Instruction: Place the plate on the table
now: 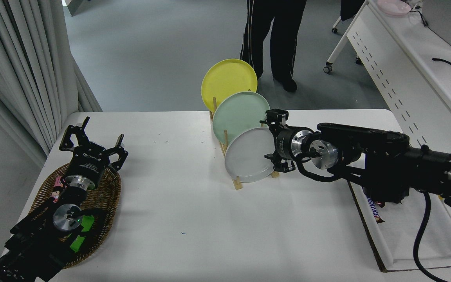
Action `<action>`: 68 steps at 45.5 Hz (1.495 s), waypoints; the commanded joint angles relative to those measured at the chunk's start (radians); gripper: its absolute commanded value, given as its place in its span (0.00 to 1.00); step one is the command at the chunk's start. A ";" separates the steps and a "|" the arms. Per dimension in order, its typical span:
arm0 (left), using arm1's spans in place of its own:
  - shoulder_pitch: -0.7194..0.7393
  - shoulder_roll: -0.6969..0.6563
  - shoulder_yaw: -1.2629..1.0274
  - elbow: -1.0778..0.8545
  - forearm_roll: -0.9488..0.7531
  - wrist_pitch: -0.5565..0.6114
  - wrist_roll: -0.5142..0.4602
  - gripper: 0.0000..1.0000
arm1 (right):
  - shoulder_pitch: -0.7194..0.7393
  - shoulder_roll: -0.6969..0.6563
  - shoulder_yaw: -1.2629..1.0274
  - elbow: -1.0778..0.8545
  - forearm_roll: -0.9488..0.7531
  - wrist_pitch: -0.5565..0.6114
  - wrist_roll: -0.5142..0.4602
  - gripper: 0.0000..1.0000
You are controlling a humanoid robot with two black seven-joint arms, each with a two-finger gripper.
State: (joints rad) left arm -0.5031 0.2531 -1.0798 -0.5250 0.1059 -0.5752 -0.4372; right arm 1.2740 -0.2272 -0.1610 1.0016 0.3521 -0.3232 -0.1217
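Note:
The light grey plate [247,156] stands on edge in the front slot of a wooden rack [236,182] on the white table [194,219]. Behind it stand a mint green plate [238,111] and a yellow plate [227,78]. My right gripper [273,141] is open, its fingers spread above and below the grey plate's right rim, at or just over the edge. My left gripper [92,139] is open and parked at the lower left over a wicker basket.
A wicker basket [104,199] with small items sits at the left. A white tray [405,239] with candy bars lies at the right. A person's legs [274,39] stand beyond the far edge. A white desk [413,51] is at the top right.

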 commanded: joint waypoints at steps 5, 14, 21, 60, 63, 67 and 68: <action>0.000 0.000 0.000 0.000 0.000 0.000 0.000 1.00 | -0.001 0.017 0.037 -0.020 -0.007 0.000 -0.013 1.00; 0.000 0.000 0.001 0.000 0.000 0.000 0.000 1.00 | -0.001 0.015 0.038 -0.040 -0.009 0.001 -0.013 1.00; 0.000 0.000 0.000 0.000 0.000 0.000 0.000 1.00 | 0.001 0.014 0.035 -0.041 -0.012 -0.002 -0.015 1.00; 0.000 0.000 0.000 0.000 0.000 0.000 0.000 1.00 | -0.027 0.077 0.075 -0.193 -0.007 0.095 -0.016 0.82; 0.000 0.000 0.000 0.000 0.000 0.000 0.000 1.00 | -0.024 0.077 0.078 -0.189 -0.005 0.096 -0.016 0.82; 0.000 0.000 0.000 0.000 0.000 0.000 0.000 1.00 | -0.019 0.074 0.095 -0.189 -0.004 0.125 -0.032 0.82; 0.000 0.000 0.000 0.000 0.000 0.000 0.000 1.00 | -0.018 0.072 0.101 -0.189 -0.004 0.136 -0.039 0.80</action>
State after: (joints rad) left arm -0.5031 0.2531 -1.0796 -0.5248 0.1059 -0.5753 -0.4372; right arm 1.2491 -0.1537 -0.0863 0.8139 0.3429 -0.2353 -0.1385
